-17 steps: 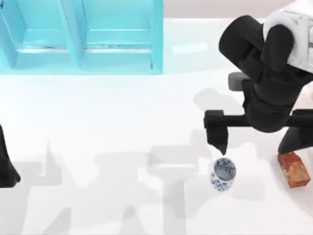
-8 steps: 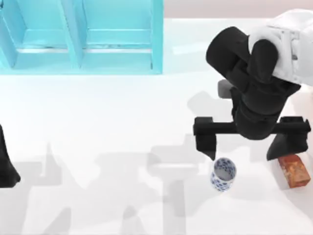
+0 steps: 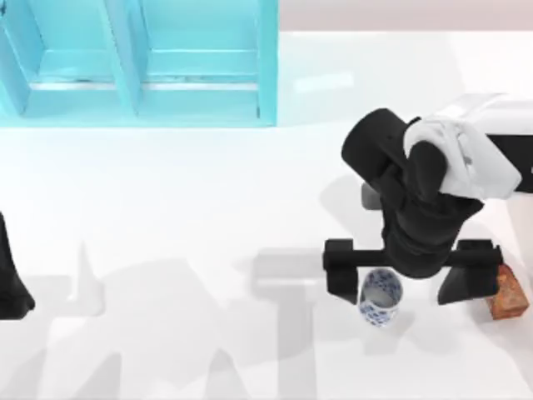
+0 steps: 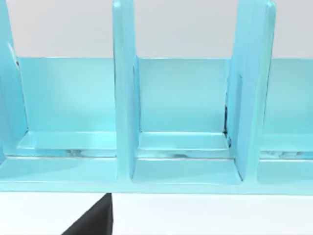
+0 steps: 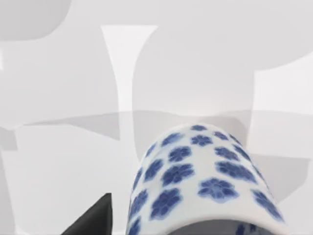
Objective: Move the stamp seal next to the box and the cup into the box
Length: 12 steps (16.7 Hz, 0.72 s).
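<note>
Jaws: our right gripper (image 3: 407,279) is spread wide, with the cup (image 3: 381,297) between its fingers, just inside the left one (image 3: 341,271).
Change: a second ago we hung beyond the cup; now we have dropped and come forward to straddle it.
Meaning: we judge the cup is ready to pinch, then carry to the box (image 3: 137,62).
Seal: the seal (image 3: 509,293) sits just outside the other finger.
Left arm: parked at the table's left edge.

Black arms, white wrist housing
</note>
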Available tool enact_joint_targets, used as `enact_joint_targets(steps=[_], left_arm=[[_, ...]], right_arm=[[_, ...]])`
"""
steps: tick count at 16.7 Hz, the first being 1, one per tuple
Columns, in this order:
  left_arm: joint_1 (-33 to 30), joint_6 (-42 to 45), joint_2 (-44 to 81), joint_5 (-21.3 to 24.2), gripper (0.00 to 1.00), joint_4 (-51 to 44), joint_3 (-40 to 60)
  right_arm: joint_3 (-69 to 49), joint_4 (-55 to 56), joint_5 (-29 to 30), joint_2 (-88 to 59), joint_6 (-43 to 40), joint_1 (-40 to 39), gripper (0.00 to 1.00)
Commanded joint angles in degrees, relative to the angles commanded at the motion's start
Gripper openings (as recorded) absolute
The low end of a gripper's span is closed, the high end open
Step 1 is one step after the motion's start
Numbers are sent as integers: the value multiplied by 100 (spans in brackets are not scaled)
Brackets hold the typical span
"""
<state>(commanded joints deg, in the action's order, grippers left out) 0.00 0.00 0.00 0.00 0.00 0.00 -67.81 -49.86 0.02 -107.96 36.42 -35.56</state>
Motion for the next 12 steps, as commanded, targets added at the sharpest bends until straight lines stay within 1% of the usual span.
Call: enact_joint_targets(steps=[4,12], left_arm=[[0,0,0,0,100,0,0],[0,0,0,0,100,0,0]], right_arm=[[10,13,0,-5,0,0,100],[10,13,0,-5,0,0,40]])
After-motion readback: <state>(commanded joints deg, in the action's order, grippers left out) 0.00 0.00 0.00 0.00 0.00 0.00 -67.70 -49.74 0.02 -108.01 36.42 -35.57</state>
